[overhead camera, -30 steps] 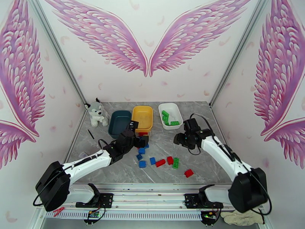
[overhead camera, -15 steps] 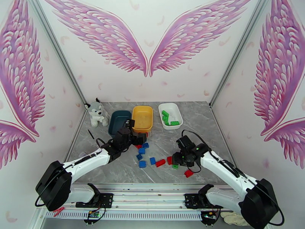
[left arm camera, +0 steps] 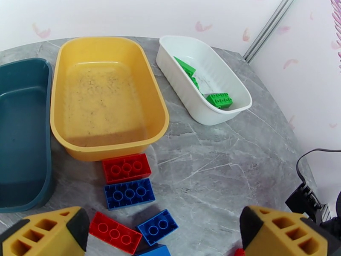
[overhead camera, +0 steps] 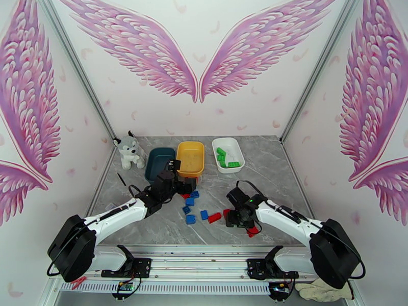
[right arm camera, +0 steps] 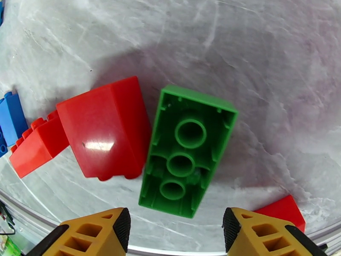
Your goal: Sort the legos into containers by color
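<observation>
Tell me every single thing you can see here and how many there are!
Table: one, grey marble, under everything.
Teal tray, yellow tray, white tray: three, side by side at the far end.
Green bricks: three, green, in the white tray.
Red bricks: about five, red, loose mid-table.
Blue bricks: about five, blue, loose mid-table.
Upside-down brick: one, green, on the table beside a red one.
Plush husky: one, grey-white, beside the teal tray.
Black stick: one, thin, left of the teal tray.
Left hand: one, yellow fingers, open, over bricks by the yellow tray.
Right hand: one, yellow fingers, open, over the upside-down brick.
</observation>
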